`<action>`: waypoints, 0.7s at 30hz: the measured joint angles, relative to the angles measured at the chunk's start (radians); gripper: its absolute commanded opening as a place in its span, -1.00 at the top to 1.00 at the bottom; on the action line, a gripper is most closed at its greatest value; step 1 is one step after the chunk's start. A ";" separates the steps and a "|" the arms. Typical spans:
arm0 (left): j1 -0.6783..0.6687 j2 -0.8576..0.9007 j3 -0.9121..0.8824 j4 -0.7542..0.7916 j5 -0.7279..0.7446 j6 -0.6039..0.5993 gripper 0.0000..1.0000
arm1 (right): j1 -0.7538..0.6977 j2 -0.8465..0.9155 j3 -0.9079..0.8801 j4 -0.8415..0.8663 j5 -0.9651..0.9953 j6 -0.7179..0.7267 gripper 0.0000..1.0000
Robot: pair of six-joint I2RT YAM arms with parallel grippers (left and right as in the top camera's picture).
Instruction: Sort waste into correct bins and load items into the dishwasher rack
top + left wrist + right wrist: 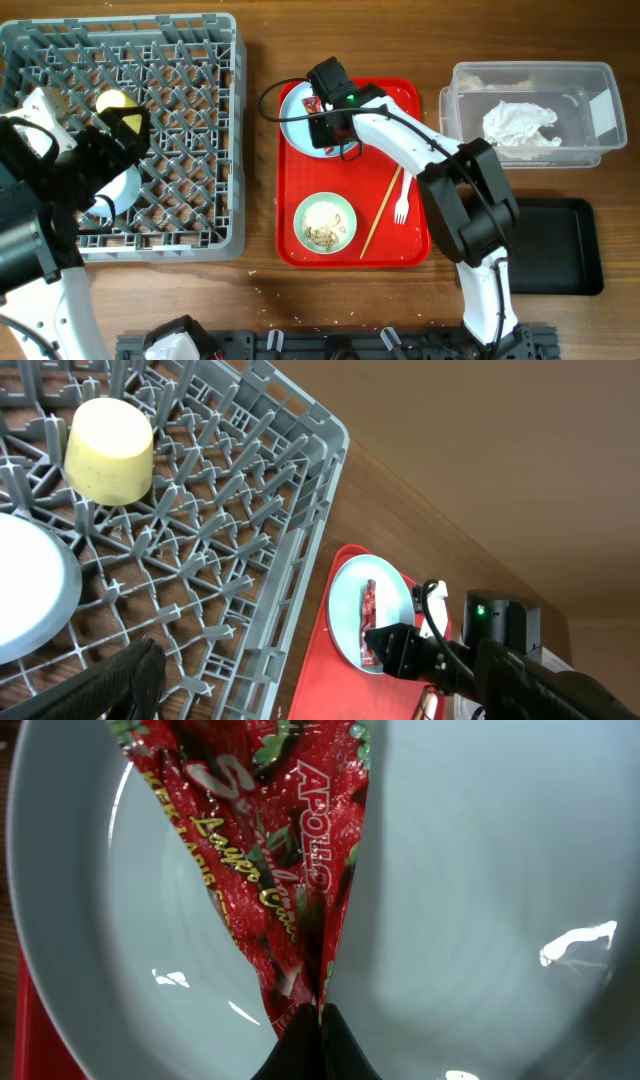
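Pinching the red printed snack wrapper [290, 870] at its lower tip, the right gripper [318, 1038] is clamped on it, presumably to lift it off the round pale blue plate [480, 870] (which sits on the red serving tray [410, 100]). White lettering reads "APOLLO". The left gripper [105, 195] hangs spread and empty over the grey lattice dishwasher rack [190, 60].
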 measured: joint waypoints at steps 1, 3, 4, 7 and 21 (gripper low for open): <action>0.000 0.000 0.000 0.000 0.000 0.000 -1.00 | -0.005 -0.003 0.000 -0.011 0.002 0.008 0.91; 0.000 0.000 0.000 0.000 0.000 0.000 -1.00 | -0.015 -0.018 0.000 -0.056 0.025 0.036 0.91; 0.000 0.000 0.000 0.000 0.000 0.000 -1.00 | -0.023 -0.031 0.000 -0.074 0.036 0.043 0.91; 0.000 0.000 0.000 -0.001 0.000 0.000 -1.00 | -0.080 -0.127 0.001 -0.119 0.082 0.085 0.91; 0.000 0.000 0.000 -0.002 0.000 0.000 -1.00 | -0.626 -0.434 -0.001 -0.342 0.125 0.393 -0.99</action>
